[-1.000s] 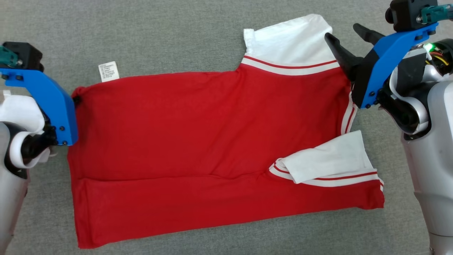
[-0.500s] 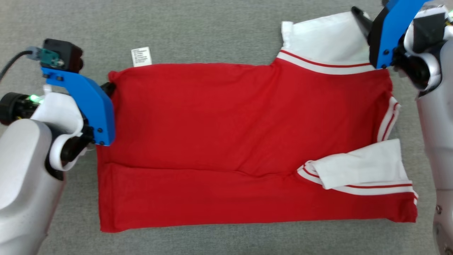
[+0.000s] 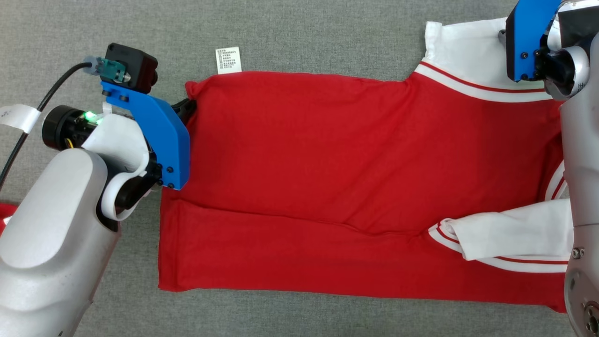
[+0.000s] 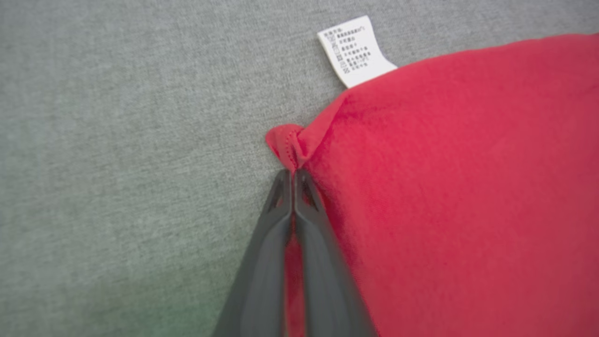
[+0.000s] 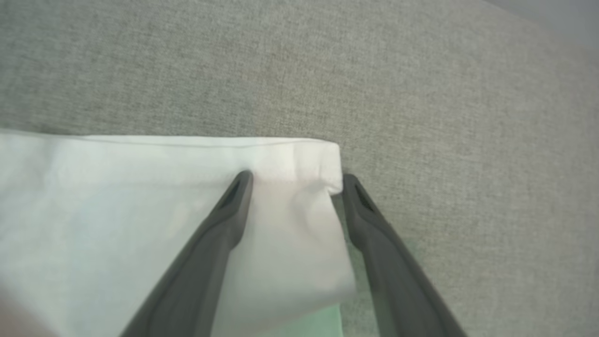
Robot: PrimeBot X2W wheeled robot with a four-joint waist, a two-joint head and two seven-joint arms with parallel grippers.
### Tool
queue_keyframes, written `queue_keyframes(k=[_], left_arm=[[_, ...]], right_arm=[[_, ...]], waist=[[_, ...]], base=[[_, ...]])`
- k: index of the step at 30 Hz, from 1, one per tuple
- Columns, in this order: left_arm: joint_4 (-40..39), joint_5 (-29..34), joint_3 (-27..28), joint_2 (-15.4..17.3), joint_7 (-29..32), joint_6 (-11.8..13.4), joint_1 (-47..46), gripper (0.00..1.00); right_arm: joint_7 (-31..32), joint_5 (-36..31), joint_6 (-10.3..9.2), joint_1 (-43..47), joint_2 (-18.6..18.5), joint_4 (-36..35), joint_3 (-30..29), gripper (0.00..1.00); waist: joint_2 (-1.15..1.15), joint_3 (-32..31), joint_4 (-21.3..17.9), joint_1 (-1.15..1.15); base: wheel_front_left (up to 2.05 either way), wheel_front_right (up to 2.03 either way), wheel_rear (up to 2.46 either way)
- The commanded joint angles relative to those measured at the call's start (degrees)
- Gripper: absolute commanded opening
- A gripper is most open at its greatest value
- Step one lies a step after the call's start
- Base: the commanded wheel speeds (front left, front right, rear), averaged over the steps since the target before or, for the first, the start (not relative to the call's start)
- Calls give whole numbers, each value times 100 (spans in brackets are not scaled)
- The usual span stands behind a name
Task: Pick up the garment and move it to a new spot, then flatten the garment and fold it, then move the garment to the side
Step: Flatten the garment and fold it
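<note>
Spread on the grey fabric table (image 3: 299, 28), the red jersey garment with white sleeves (image 3: 355, 154) seems part-folded lengthwise; the left end effector (image 4: 293, 174) is clamped on its hem corner (image 4: 285, 140) and the right end effector (image 5: 295, 180) stands wide around a sleeve corner (image 5: 323, 164), so further folds and the move aside remain.

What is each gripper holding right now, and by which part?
The left gripper is shut on the red shirt, pinching its far left corner. The right gripper holds nothing: it is open astride the white sleeve corner.

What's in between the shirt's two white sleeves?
In the head view, the garment's red body fills the stretch between the far white sleeve and the near white sleeve.
</note>
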Motion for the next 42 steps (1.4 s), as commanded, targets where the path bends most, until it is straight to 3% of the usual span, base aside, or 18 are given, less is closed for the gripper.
queue_keyframes(k=[1, 9, 20, 29, 42], left_arm=[[162, 10, -136, -45, 48, -26, 119, 0], [276, 247, 147, -20, -642, 363, 84, 0], [-237, 65, 431, 12, -1832, 288, 934, 0], [-558, 126, 465, 102, -2527, 366, 1782, 0], [-215, 320, 478, 133, -3534, 442, 2559, 0]], right_arm=[[-62, -23, 1, 49, 22, 23, 11, 0], [-1371, 520, 1, 249, -71, -218, 306, 0], [-2220, 1789, 1, 1374, -543, -1102, 938, 0], [-2287, 2377, 1, 2680, -932, -2447, 882, 0], [-1651, 2610, 1, 4611, -819, -4006, 181, 0]], waist=[[0, 22, 10, 0], [0, 8, -74, 0], [0, -572, -285, 0], [0, -1070, -357, 0], [0, -1519, -378, 0]], base=[[0, 0, 0], [0, 0, 0], [0, 0, 0], [0, 0, 0], [0, 0, 0]])
